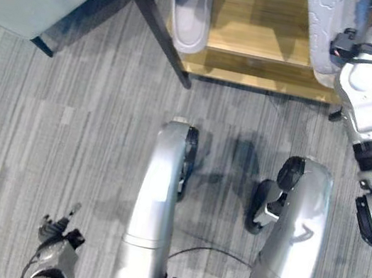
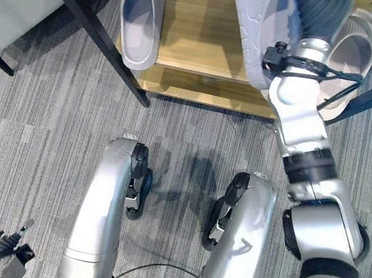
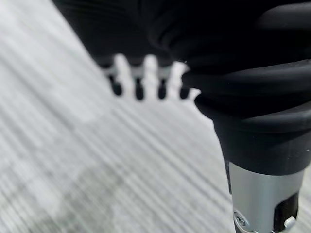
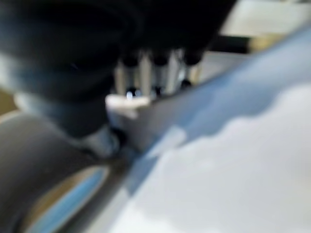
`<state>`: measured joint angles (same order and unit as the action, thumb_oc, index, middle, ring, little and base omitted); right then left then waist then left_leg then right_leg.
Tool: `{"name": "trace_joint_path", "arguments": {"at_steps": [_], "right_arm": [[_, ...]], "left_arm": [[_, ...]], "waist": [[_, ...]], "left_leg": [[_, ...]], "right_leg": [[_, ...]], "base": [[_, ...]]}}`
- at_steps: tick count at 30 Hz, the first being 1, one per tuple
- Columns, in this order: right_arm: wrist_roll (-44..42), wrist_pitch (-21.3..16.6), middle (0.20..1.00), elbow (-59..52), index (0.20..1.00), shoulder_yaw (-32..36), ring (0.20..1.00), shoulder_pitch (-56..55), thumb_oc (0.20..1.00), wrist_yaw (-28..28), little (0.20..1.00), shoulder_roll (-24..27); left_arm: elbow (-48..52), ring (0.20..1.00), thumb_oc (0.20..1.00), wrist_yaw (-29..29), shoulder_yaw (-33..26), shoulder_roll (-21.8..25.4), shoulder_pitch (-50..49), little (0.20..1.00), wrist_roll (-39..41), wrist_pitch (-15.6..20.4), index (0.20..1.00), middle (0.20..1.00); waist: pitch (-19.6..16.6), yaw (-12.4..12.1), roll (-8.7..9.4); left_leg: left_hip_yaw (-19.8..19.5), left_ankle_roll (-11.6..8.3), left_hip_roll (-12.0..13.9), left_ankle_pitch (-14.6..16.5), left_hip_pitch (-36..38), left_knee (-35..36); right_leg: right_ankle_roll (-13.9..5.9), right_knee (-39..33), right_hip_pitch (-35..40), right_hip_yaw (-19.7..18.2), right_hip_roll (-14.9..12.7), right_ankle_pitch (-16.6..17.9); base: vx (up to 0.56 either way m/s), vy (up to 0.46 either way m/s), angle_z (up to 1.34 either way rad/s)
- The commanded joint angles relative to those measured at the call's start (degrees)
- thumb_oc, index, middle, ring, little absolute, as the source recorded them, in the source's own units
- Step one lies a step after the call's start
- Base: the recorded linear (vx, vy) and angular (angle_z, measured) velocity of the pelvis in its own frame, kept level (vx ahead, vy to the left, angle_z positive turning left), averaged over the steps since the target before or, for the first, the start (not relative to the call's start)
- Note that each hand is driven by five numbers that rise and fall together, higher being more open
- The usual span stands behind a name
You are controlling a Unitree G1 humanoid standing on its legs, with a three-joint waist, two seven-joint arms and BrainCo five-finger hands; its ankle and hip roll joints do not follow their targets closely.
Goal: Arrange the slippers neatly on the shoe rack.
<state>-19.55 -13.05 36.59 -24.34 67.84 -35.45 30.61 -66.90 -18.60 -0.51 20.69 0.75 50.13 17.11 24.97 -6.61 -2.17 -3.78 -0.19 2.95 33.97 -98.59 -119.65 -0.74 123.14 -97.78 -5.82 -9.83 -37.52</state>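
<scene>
Grey slipper lay sole-down at the left end of the wooden rack. The right hand held a second slipper tilted on edge over the rack, sole showing, fingers curled over its rim. A third slipper sat at the right end. The left hand hung above the carpet, fingers relaxed and apart.

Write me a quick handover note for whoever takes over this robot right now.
Right hand: curled on a pale slipper, sole side up, held over the wooden shoe rack.
Left hand: idle, fingers relaxed, low above the carpet.
Done: one grey slipper lies on the rack at its left end; a light slipper sits at the right end.
Left: set the held slipper down and straighten the row.
</scene>
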Motion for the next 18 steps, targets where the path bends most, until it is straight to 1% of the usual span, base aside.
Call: {"name": "trace_joint_path", "arguments": {"at_steps": [1,2,4,7,9,11,14,15,16,18], "right_arm": [[-2.45,-0.96,0.200,-8.89,0.200,0.69,0.200,2.36,0.200,3.00,0.200,0.19],[-2.47,-0.99,0.200,-8.86,0.200,0.68,0.200,2.39,0.200,3.02,0.200,0.17],[-5.86,-0.23,0.200,-4.45,0.200,-0.14,0.200,4.05,0.200,3.64,0.200,-1.49],[-9.11,-0.86,0.200,-1.86,0.200,-0.78,0.200,6.20,0.200,3.81,0.200,-2.76],[-9.79,-0.96,0.200,-1.27,0.200,-0.85,0.200,6.94,0.200,3.65,0.200,-2.93],[-12.00,-0.90,0.200,1.73,0.200,-0.87,0.200,8.54,0.200,3.61,0.200,-3.95],[-14.64,-1.08,0.200,5.09,0.200,-1.33,0.200,10.04,0.200,4.16,0.200,-4.17],[-17.28,-1.11,0.200,9.11,0.200,-2.29,0.200,11.73,0.200,4.78,0.200,-4.25],[-18.27,-1.15,0.200,10.65,0.200,-3.36,0.200,12.57,0.200,5.13,0.200,-4.32],[-19.41,-1.17,0.200,12.02,0.200,-3.63,0.200,12.94,0.200,5.53,0.200,-4.35]], "left_arm": [[0.45,1.000,1.000,0.46,-0.45,4.99,4.08,1.000,1.06,0.87,1.000,1.000],[0.48,1.000,1.000,0.46,-0.47,4.99,4.05,1.000,1.06,0.87,1.000,1.000],[0.82,1.000,1.000,0.82,0.36,5.35,3.68,1.000,1.60,0.21,1.000,1.000],[1.22,1.000,1.000,1.20,0.77,5.72,3.02,1.000,2.38,-0.17,1.000,1.000],[1.13,1.000,1.000,1.38,0.86,5.92,2.73,1.000,2.30,-0.23,1.000,1.000],[1.50,1.000,1.000,2.19,1.41,5.87,1.60,1.000,3.06,-0.75,1.000,1.000],[2.41,1.000,1.000,2.79,2.13,5.88,0.16,1.000,3.27,-0.92,1.000,1.000],[2.27,1.000,1.000,3.25,2.43,6.35,-0.47,1.000,3.74,-0.89,1.000,1.000],[2.75,1.000,1.000,3.45,2.88,6.79,-0.80,1.000,3.65,-0.87,1.000,1.000],[3.09,1.000,1.000,3.68,3.06,7.01,-1.08,1.000,3.61,-0.88,1.000,1.000]], "waist": [[4.82,-1.14,0.28],[4.82,-1.11,0.31],[4.82,-1.46,-0.13],[4.82,-1.91,-0.49],[4.82,-1.99,-0.54],[4.82,-2.28,-0.68],[4.82,-2.40,-0.85],[4.82,-2.84,-1.08],[4.82,-3.11,-1.22],[4.82,-3.29,-1.27]], "left_leg": [[-4.23,0.38,-0.97,5.69,8.64,6.51],[-4.21,0.40,-0.97,5.66,8.64,6.52],[-4.42,0.52,-0.94,6.38,8.64,5.47],[-4.40,0.48,-0.80,6.58,8.64,5.06],[-4.29,0.45,-0.81,6.66,8.64,5.12],[-4.08,0.31,-0.68,6.48,8.64,5.57],[-4.28,0.23,-0.73,6.37,8.64,5.70],[-4.43,0.24,-0.81,6.45,8.64,5.69],[-4.43,0.23,-0.84,6.56,8.64,5.88],[-4.40,0.19,-0.81,6.65,8.64,5.91]], "right_leg": [[2.13,-6.41,7.83,-5.57,-0.81,-0.17],[2.17,-6.42,7.83,-5.57,-0.83,-0.18],[2.52,-5.31,7.83,-5.90,-0.71,-0.73],[2.46,-4.86,7.83,-6.05,-0.72,-0.73],[2.49,-4.80,7.83,-6.22,-0.68,-0.70],[2.57,-4.86,7.83,-6.34,-0.95,-0.57],[2.78,-5.03,7.83,-6.17,-1.20,-0.50],[2.91,-5.10,7.83,-6.12,-1.47,-0.57],[2.94,-5.17,7.83,-6.08,-1.54,-0.60],[2.94,-5.16,7.83,-6.08,-1.56,-0.59]], "base": [[0.01,-0.031,0.06],[0.00,0.000,0.00],[0.00,0.000,0.00],[0.01,0.013,-0.10],[0.01,0.002,-0.03],[0.00,0.000,0.00],[0.00,0.000,0.00],[0.01,0.031,0.02],[0.02,0.043,0.01],[0.00,0.000,0.00]]}}
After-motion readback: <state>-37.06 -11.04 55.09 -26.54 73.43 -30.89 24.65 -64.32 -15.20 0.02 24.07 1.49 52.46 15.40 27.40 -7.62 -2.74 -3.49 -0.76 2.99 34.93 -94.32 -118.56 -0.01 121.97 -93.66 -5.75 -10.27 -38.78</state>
